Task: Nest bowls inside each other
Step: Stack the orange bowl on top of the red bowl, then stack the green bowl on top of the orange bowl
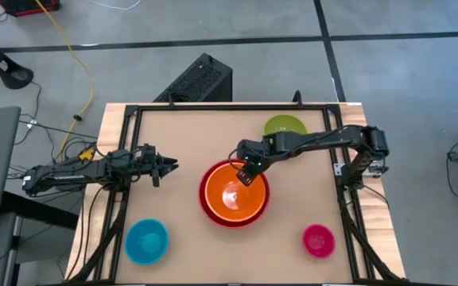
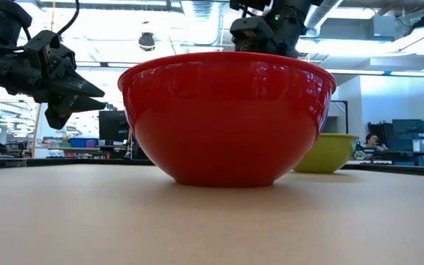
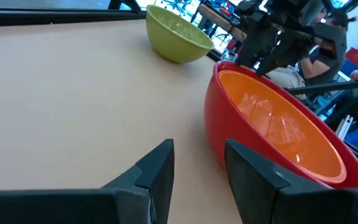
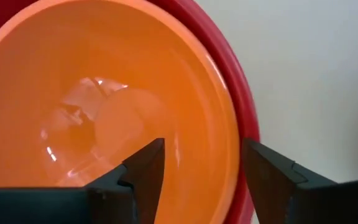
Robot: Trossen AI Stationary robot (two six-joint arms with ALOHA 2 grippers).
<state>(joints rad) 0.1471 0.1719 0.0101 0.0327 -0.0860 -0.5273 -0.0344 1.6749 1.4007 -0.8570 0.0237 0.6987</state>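
Nesting is begun: the orange bowl [image 1: 234,195] is seated inside the red bowl [image 1: 210,208] at table centre. The right gripper [image 1: 247,171] is held over their far rim, fingers apart and empty. The left gripper [image 1: 168,166], fingers apart, is parked left.

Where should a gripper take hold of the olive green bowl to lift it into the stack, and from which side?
Probably by the rim. The olive green bowl stands upright and open at the table's far edge, apart from the orange bowl nested in the red bowl. Come from above, one finger inside the wall, one outside; the right gripper is nearest.
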